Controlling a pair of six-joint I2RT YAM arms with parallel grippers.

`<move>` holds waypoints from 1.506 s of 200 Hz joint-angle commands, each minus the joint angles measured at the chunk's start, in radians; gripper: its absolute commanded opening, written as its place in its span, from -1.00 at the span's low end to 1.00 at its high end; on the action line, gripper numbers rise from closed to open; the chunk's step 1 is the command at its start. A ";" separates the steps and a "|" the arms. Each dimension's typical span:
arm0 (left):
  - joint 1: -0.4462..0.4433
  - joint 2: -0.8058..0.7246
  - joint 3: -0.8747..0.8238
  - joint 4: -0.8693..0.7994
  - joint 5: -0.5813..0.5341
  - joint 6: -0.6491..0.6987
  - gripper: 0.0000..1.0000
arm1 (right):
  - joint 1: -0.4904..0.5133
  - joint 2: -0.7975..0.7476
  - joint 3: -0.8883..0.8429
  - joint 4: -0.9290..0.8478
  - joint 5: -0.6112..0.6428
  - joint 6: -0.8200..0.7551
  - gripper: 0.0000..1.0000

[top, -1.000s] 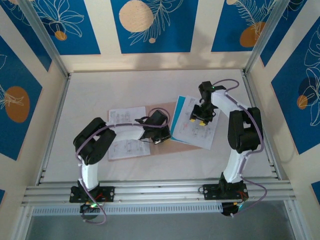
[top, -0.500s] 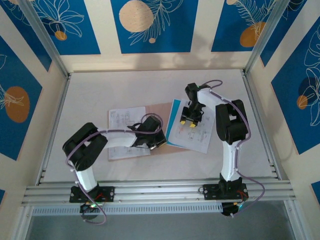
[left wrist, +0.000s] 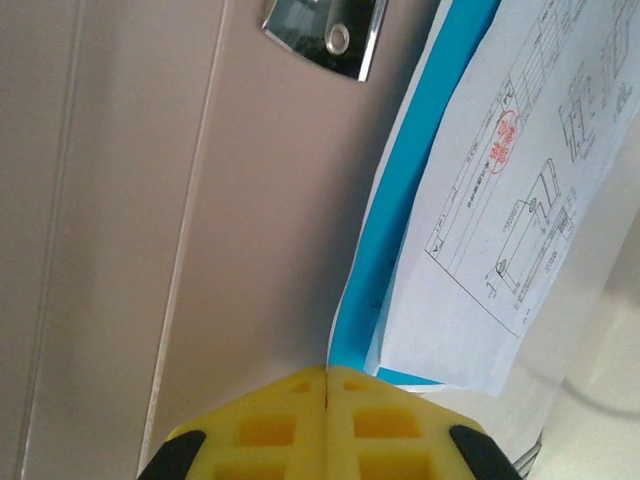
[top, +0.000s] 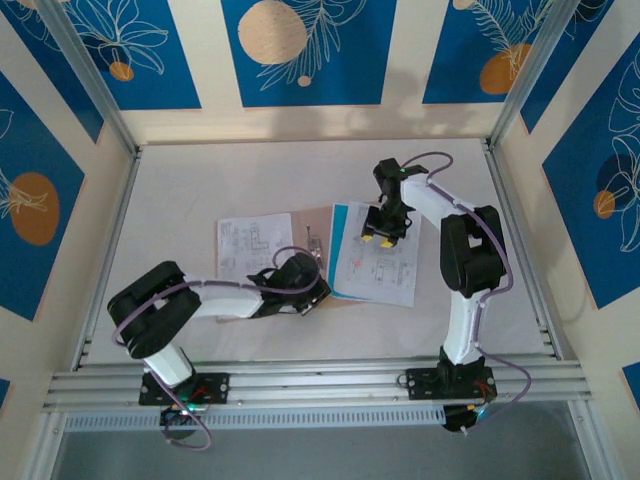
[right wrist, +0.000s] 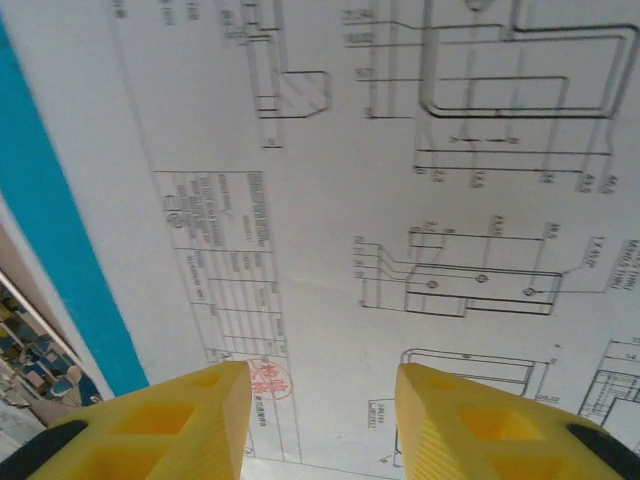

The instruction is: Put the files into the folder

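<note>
On the pale surface (top: 200, 180), boxed in by cream walls with blue leaf-print panels (top: 300, 50), the folder (top: 318, 218) lies flat beneath the files (top: 380, 268), with the right pincer (right wrist: 320, 385) parted and empty just above them and the left pincer (left wrist: 327, 400) pressed closed over the folder.

We watch the left gripper (top: 316, 296) drop from the middle of the frame toward the lower middle, its elbow swinging out to the lower left. That pulls it down the folder (top: 320, 220), and the metal clip (top: 313, 241) it was covering now comes into sight. Over on the right, the right gripper (top: 377, 240) has slid left, and the files (top: 385, 270) beneath it have gone left with it, the cyan edge now further onto the folder.
</note>
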 commanded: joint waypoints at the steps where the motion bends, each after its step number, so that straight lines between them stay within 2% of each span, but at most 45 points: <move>1: -0.036 -0.034 -0.020 0.044 -0.116 -0.057 -1.00 | -0.011 -0.029 -0.034 -0.004 -0.005 -0.002 -0.13; 61: -0.100 -0.094 -0.039 -0.008 -0.251 -0.034 -1.00 | -0.048 -0.043 -0.081 0.008 0.006 -0.016 -0.13; 113: -0.156 -0.073 -0.026 0.000 -0.275 -0.036 -1.00 | -0.074 -0.058 -0.100 0.011 0.019 -0.021 -0.14; 139: -0.157 -0.081 -0.079 0.062 -0.300 -0.085 -1.00 | -0.077 -0.076 -0.105 0.010 0.023 -0.025 -0.14; 206: -0.175 -0.091 -0.125 0.097 -0.342 -0.147 -1.00 | -0.076 -0.091 -0.117 0.014 0.017 -0.025 -0.14; 301: -0.190 -0.051 -0.144 0.193 -0.396 -0.231 -1.00 | 0.037 -0.016 -0.033 0.005 -0.008 0.016 -0.13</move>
